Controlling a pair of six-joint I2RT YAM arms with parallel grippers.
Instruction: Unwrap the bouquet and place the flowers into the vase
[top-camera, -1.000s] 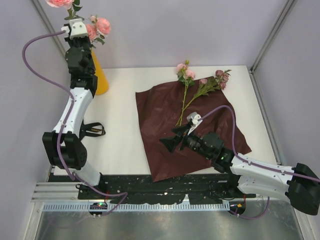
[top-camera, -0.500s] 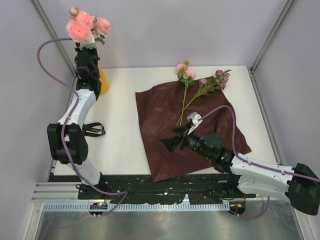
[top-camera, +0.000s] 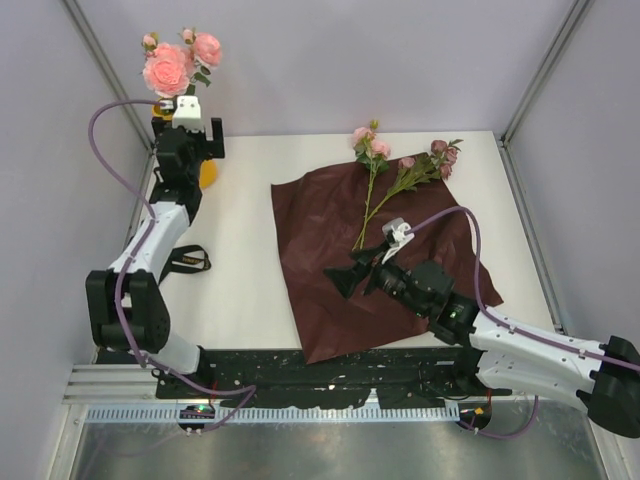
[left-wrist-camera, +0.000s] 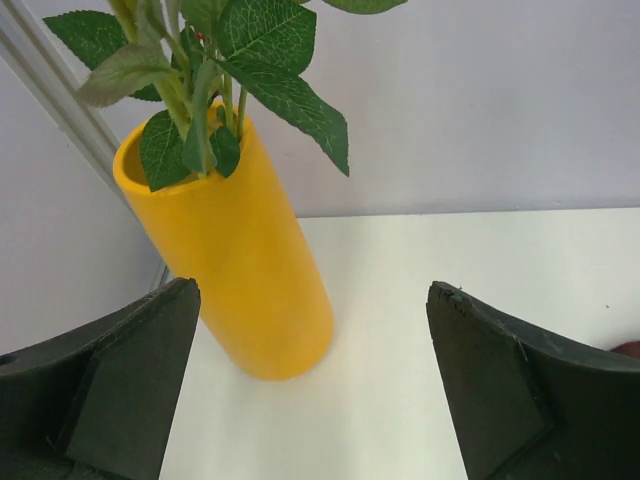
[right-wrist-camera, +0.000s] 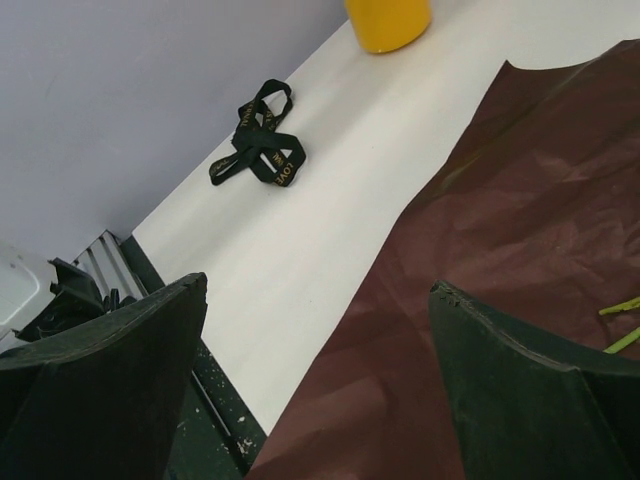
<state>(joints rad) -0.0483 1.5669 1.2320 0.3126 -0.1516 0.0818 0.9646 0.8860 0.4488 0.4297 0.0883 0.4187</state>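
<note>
Yellow-orange vase (left-wrist-camera: 250, 260) at far left holds pink roses (top-camera: 170, 65); other flowers (top-camera: 378, 148) lie on dark red paper (top-camera: 320, 230). Beside the vase the left gripper (left-wrist-camera: 312, 370), and over the paper the right gripper (right-wrist-camera: 318, 370), gape wide, empty. I'd pinch the next stem gently at mid-length.

A lab test cell: plain walls (top-camera: 400, 60), metal frame (top-camera: 543, 70), white table (top-camera: 245, 260).

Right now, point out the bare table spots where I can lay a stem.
Free: the table strip between vase, ribbon and paper; also the far right corner past the paper. Crowded: mid-paper, with two stems and the right gripper; the vase corner, with the left gripper.
</note>
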